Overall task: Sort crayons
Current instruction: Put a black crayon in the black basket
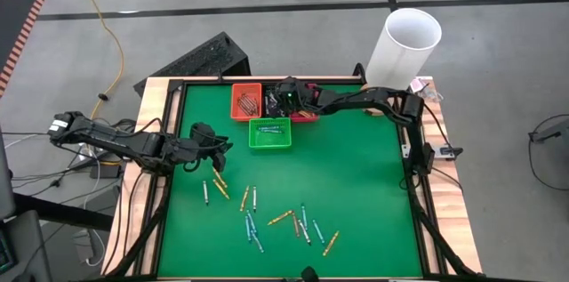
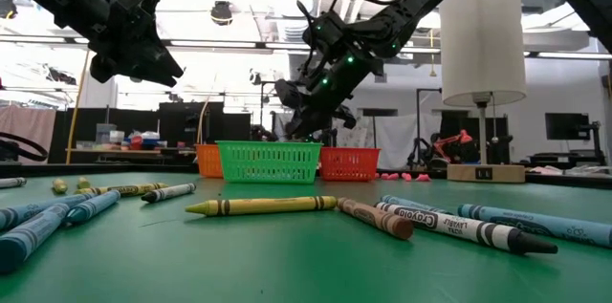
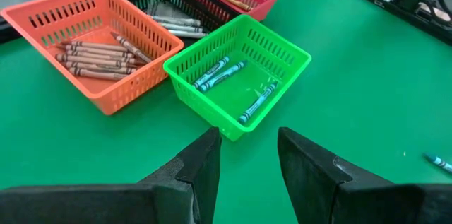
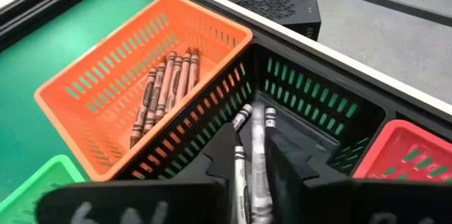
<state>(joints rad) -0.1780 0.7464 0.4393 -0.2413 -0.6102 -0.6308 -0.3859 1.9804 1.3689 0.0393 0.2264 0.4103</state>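
Observation:
Several loose crayons [image 1: 253, 206] in blue, orange-yellow and grey-white lie flat on the green mat near the front. My right gripper [image 4: 254, 164] hangs open over the black basket [image 4: 318, 104], between the orange basket [image 4: 141, 83] and the red one [image 4: 409, 153]. Grey-white crayons [image 4: 258, 136] lie in the black basket and show in the gap between its fingers. My left gripper [image 3: 244, 160] hovers open above the mat at the left, short of the green basket [image 3: 240, 75], with nothing between its fingers. My right gripper slants down into the black basket from its right side. Its fingers [image 4: 289, 160] stand on either side of a grey-white crayon [image 4: 241, 181] that lies along them. Whether they touch it I cannot tell.
The orange basket [image 1: 246, 101] holds brown-red crayons, the green basket [image 1: 269, 133] blue ones. A white cylinder [image 1: 404, 46] stands at the table's far right corner. A black box [image 1: 204, 55] sits beyond the far left edge. A raised black frame [image 1: 418, 184] rims the mat.

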